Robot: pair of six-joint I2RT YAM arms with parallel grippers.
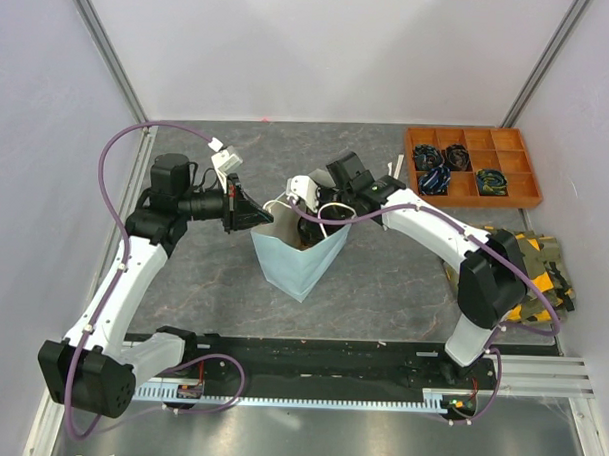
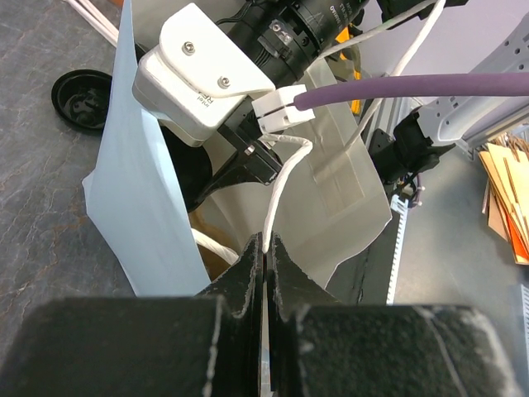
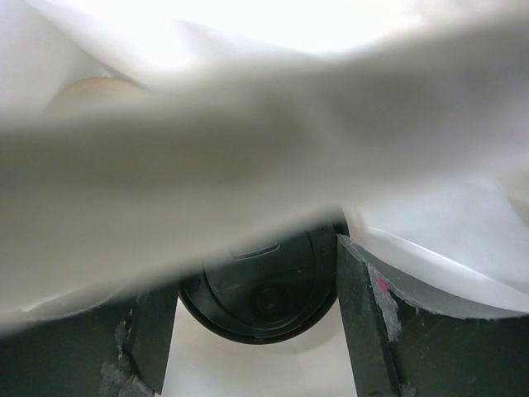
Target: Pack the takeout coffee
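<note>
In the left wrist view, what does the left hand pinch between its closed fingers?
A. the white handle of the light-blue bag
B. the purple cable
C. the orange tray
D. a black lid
A: the left hand is shut on the thin white handle, which belongs to the light-blue bag.

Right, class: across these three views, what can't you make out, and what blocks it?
Top view: the right claw and the takeout coffee sit hidden inside the light-blue bag.
Right wrist view: blurred bag paper fills the upper frame; only the coffee's black lid shows.
Left wrist view: a black round thing on the table, half behind the bag wall, unidentifiable.
Top view: items in the orange tray, too small to name.
</note>
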